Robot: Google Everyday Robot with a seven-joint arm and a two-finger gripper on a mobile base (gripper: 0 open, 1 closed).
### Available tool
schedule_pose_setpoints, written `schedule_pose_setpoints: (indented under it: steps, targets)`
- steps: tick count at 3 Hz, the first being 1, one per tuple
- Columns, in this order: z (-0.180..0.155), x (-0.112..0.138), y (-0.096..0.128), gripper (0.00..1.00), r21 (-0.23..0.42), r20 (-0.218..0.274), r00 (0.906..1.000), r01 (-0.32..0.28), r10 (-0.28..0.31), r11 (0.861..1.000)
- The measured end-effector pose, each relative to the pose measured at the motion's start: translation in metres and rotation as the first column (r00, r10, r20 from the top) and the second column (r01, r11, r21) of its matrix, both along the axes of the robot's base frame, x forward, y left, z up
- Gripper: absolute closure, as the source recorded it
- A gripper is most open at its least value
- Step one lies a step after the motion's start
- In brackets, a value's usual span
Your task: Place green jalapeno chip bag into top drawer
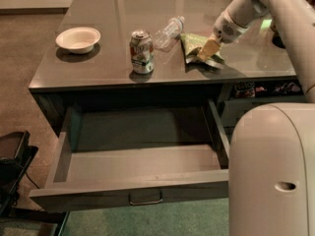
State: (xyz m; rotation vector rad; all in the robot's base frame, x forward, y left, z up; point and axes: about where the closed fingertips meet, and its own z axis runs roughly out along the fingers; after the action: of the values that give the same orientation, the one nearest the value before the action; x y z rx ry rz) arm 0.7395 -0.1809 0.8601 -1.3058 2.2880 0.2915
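Bag: green jalapeno chip bag [191, 42], right of soda can [141, 52]; likely light, soft, crinkly, slippery.
Hold: pinch a loose edge, gently.
Tool: gripper [207, 49] on bag, right of soda can; closure cannot tell.

Olive-green jalapeno chip bag [193, 44] with pale print; yellowish end effector [208, 49] on it; green-and-white can [141, 52]; white bowl [78, 39]; clear bottle [170, 31]; glossy grey table [98, 65]; grey-green top drawer [147, 190].

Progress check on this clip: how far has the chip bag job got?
Done: the top drawer stands pulled open. In hand: the hand is down at the green jalapeno chip bag, which lies on the tabletop. Left: lifting it and setting it in the drawer.
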Motion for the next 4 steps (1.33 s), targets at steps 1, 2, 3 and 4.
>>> schedule_pose_setpoints:
  steps: [1,2,3,4]
  targets:
    - [0.0225,-0.0230,-0.0070,0.88,-0.009,-0.019,0.9997,0.012,-0.012,1.000]
    - [0.0272,-0.0251,-0.0062,1.00,-0.009,-0.014,0.9998,0.011,-0.011,1.000]
    - [0.0272,-0.0250,-0.0061,1.00,-0.009,-0.014,0.9998,0.011,-0.011,1.000]
    - [0.0281,-0.0263,-0.0024,1.00,-0.033,0.003,0.9998,-0.018,0.018,0.999]
